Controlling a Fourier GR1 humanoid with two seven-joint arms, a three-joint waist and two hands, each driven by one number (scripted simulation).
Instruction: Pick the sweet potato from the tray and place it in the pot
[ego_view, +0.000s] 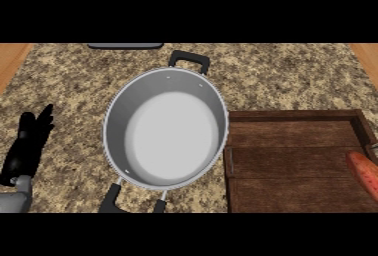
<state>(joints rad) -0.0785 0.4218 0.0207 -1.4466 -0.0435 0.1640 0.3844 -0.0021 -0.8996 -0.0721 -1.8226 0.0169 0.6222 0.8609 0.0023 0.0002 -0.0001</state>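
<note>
Much of the scene runs out of frame. The sweet potato (364, 172), orange-red, lies at about 4 o'clock against the right edge of the view, so only part of it shows; its lower end is cut off by the edge. It rests on the wooden tray (291, 150), near the tray's right rim, and the tray itself is cropped at the right and along the bottom. The right hand appears nowhere in the view. A dark, flat object (125, 46) at 12 o'clock is clipped by the top edge and too little shows to name it.

The left hand (28, 142) stands at 9 o'clock near the left edge, fingers straight and pointing up, holding nothing, resting over the speckled granite counter (288, 75). The sweet potato lies well apart from those fingers, across the full width of the view, with the steel pot (118, 112) between them. The pot sits at the centre, its black handles at 12 and 6 o'clock, its right rim just beside the tray's left wall.
</note>
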